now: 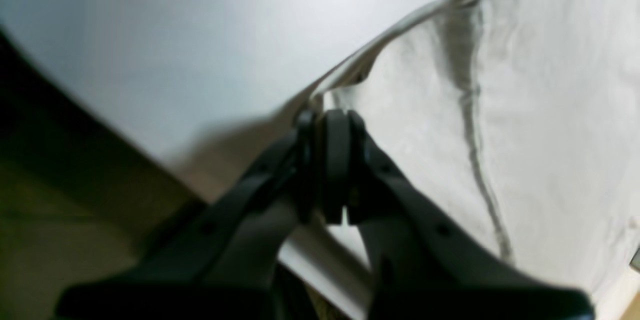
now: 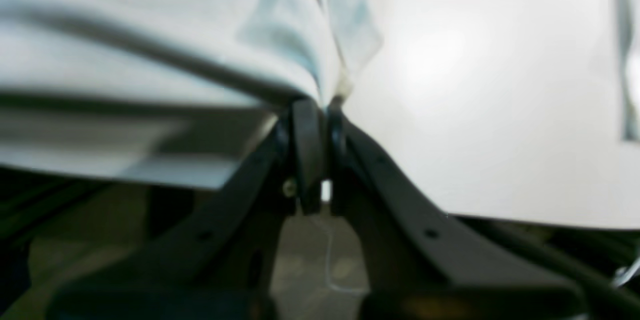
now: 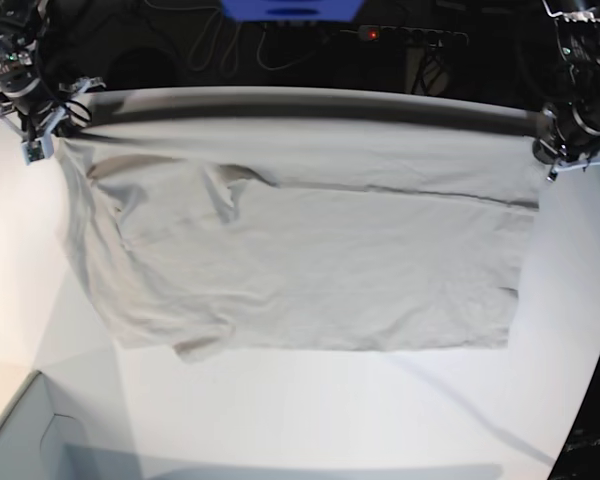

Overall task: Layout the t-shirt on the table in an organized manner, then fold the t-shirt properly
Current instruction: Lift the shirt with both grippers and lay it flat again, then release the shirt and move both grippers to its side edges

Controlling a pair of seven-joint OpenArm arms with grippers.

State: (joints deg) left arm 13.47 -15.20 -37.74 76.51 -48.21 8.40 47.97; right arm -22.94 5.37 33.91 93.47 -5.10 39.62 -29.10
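Observation:
The light grey-beige t-shirt [image 3: 310, 260] is stretched wide across the white table [image 3: 330, 410], its far edge pulled taut between both grippers and its near part lying wrinkled on the tabletop. At the far left of the base view my right gripper [image 3: 42, 140] is shut on a shirt corner. In the right wrist view the cloth [image 2: 150, 60] fans out from the closed right gripper [image 2: 320, 105] above the table [image 2: 475, 85]. My left gripper [image 3: 555, 160], far right, is shut on the opposite corner. Its wrist view shows the left gripper [image 1: 330, 116] pinching the shirt's [image 1: 550, 110] edge over the table [image 1: 175, 35].
A pale box corner [image 3: 40, 440] sits at the near left. Beyond the table's far edge lie a blue object [image 3: 290, 8], a power strip [image 3: 400, 35] and cables against a dark background. The table's curved edge [image 3: 580, 420] runs along the near right.

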